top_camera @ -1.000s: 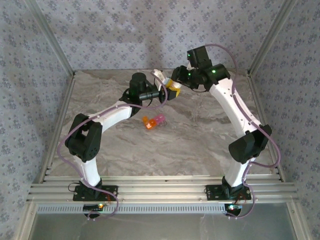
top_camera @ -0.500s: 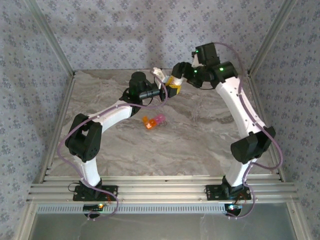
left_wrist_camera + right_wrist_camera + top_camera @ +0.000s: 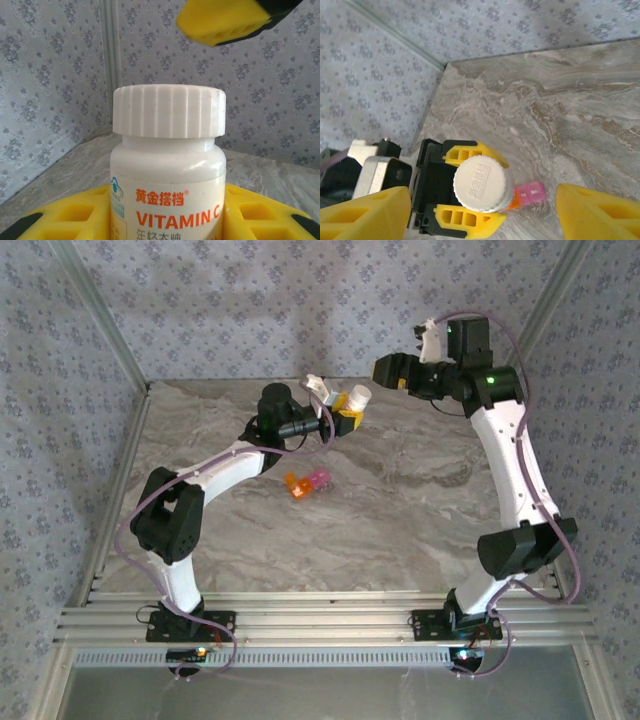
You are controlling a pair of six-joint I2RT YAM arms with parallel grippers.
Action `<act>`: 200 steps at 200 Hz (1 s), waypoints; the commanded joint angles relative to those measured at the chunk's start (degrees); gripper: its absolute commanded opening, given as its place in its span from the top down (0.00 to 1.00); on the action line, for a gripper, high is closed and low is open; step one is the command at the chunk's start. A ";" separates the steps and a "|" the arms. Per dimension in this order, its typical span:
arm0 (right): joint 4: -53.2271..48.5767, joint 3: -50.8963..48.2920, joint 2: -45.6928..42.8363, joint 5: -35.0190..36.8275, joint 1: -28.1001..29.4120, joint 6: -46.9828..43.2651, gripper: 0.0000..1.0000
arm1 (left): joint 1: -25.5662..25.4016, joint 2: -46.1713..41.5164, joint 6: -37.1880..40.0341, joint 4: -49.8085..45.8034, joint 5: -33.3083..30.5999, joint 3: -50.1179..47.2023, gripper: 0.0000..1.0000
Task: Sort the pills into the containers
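A grey marbled table (image 3: 400,520) carries the work, walled on three sides by patterned panels.

The left arm (image 3: 215,472) stretches from the near-left corner toward the middle of the far edge. The right arm (image 3: 508,455) rises steeply over the far-right corner and bends back toward the far edge's middle.

The left gripper (image 3: 345,416) has its yellow pads clamped on the body of a white vitamin bottle (image 3: 357,398), one pad on each side. It holds the bottle upright well above the table, short of the far edge. The right gripper (image 3: 388,371) hangs above and just to the right of the bottle. Its wrist view shows its two yellow fingers spread wide apart with nothing between them, looking straight down on the ribbed white cap (image 3: 480,184), which is on the bottle.

The containers (image 3: 308,482), a tiny joined strip with one orange compartment and pink ones, lie near the middle of the table, nearer than the bottle and apart from it. They look empty from here, so sorting has likely not begun.

Risks, as a judgement: if the right gripper closes off-centre on the cap, the bottle could twist or slip in the left pads. A cap that releases suddenly could scatter pills toward the far edge. The light strip could skid or tip if pills are poured from a height.
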 commanded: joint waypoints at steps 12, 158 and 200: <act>-6.19 6.72 4.66 -4.31 1.04 -7.38 0.23 | -0.07 -0.57 -1.88 3.06 3.25 2.68 1.00; -11.02 9.84 9.75 0.05 4.46 -8.48 0.44 | -0.13 -1.45 -1.26 2.44 3.87 2.16 1.00; -12.34 9.15 10.05 2.51 5.17 -7.13 0.56 | -0.13 -1.36 -1.17 2.38 3.72 2.53 1.00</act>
